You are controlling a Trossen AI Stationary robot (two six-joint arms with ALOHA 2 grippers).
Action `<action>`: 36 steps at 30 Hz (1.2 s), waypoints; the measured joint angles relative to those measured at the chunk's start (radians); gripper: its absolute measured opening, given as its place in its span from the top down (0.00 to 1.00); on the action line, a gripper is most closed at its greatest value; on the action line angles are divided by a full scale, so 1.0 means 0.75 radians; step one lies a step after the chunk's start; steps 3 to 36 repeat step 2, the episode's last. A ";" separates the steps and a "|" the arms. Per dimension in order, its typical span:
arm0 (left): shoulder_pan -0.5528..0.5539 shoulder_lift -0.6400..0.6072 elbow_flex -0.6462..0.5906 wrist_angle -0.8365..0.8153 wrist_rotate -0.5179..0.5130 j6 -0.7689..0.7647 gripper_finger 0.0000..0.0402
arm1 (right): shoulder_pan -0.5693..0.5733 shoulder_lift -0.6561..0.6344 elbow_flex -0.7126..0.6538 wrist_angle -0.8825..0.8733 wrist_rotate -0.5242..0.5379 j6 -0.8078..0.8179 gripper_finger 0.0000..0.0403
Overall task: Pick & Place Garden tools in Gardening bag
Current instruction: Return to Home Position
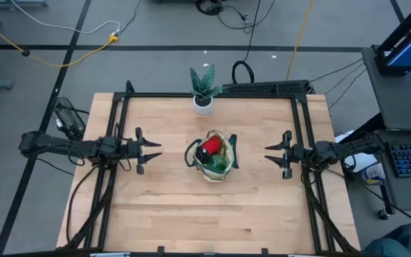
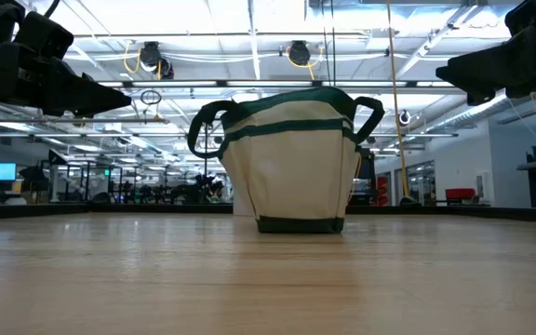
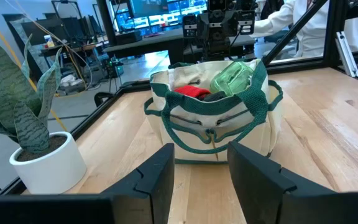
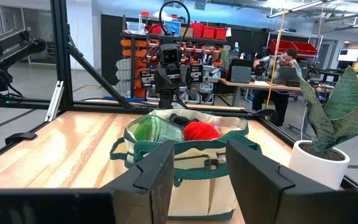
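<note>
Canvas gardening bag [image 2: 291, 177] upright, rounded | left gripper [image 1: 156, 151] jaws apart | right gripper [image 1: 268, 153] jaws apart

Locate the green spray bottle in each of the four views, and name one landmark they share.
High view: green spray bottle near the picture's centre, inside the gardening bag.
Low view: not visible; hidden by the bag's wall.
Left wrist view: bottle in the bag's open mouth, beside the red item.
Right wrist view: bottle there too, beside the red item.
Shared landmark: the bag.
</note>
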 joint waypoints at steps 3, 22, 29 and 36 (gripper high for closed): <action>0.000 0.000 0.000 0.000 0.000 0.000 0.61 | 0.000 0.000 0.000 0.000 0.000 0.000 0.65; 0.000 0.000 0.000 0.000 0.000 0.000 0.61 | 0.000 0.000 0.000 0.000 0.000 0.000 0.65; 0.000 0.000 0.000 0.000 0.000 0.000 0.61 | 0.000 0.000 0.000 0.000 0.000 0.000 0.65; 0.000 0.000 0.000 0.000 0.000 0.000 0.61 | 0.000 0.000 0.000 0.000 0.000 0.000 0.65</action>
